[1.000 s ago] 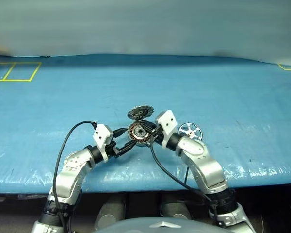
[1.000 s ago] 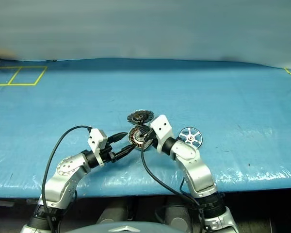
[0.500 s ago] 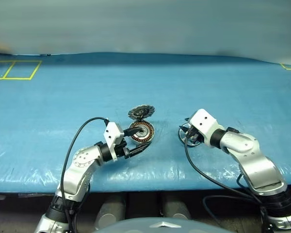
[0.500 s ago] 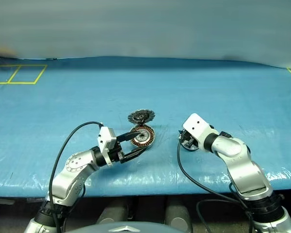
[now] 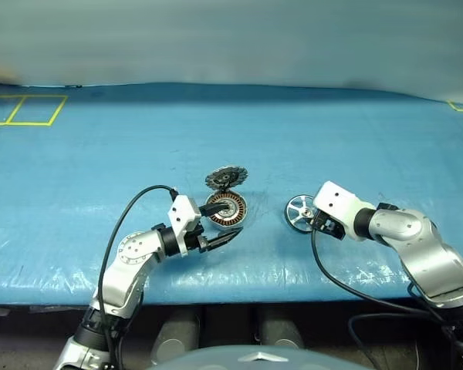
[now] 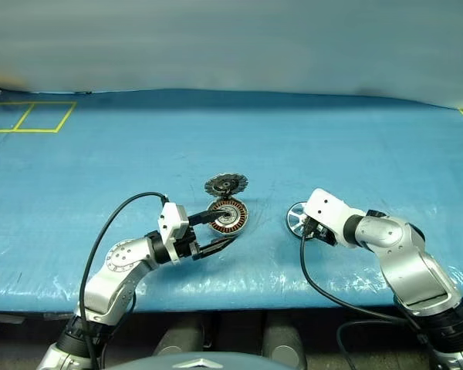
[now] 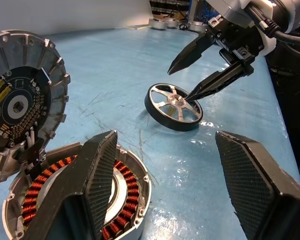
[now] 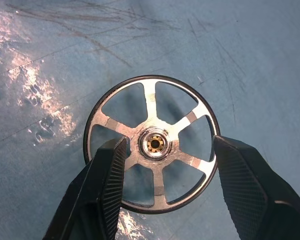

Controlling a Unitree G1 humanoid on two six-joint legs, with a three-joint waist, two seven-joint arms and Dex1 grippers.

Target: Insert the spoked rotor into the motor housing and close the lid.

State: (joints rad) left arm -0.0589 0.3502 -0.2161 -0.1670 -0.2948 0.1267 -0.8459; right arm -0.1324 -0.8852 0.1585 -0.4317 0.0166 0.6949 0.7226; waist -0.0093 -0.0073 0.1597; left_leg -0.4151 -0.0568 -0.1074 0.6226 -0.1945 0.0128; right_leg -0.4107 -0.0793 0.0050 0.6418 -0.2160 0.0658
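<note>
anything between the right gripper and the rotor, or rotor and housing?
Nothing visible. The right gripper hangs open just over the spoked rotor, bare blue mat between rotor and motor housing. The lid stands open behind the housing; the left gripper brackets the housing's near side.

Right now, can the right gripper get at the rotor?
Probably yes. The right gripper is open and poised over the rotor, which lies flat on the blue mat with nothing between them. The housing sits apart.
</note>
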